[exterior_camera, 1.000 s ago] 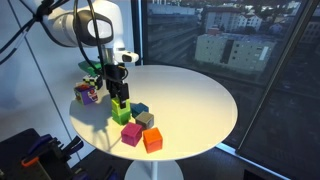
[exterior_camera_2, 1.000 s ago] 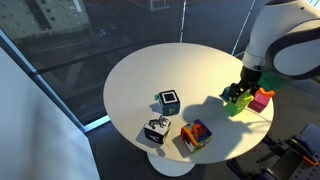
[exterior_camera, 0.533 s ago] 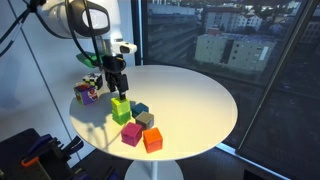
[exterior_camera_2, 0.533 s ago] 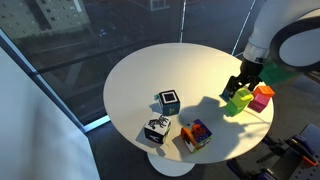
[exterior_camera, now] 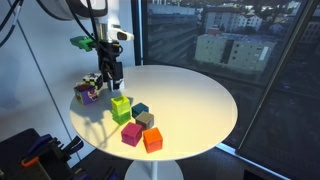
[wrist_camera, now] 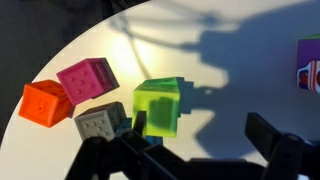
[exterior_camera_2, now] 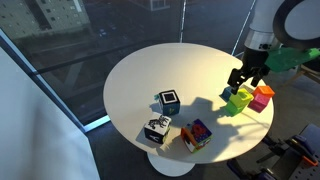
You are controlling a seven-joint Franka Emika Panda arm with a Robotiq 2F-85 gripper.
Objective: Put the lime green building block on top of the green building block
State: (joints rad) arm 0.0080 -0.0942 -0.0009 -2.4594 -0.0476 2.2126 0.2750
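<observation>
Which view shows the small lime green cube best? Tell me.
Wrist view: the small lime green cube sits large and mostly unobstructed near centre. Both exterior views show it tiny, atop the saturated green cube.

Dim room with dark windows (exterior_camera: 230, 40). The white table (exterior_camera: 190, 100) is lit hard from above, with sharp shadows left of the cubes (exterior_camera: 132, 122). In the wrist view, glare washes the far tabletop; the near gripper (wrist_camera: 180, 140) is a dark, blurred silhouette.
</observation>
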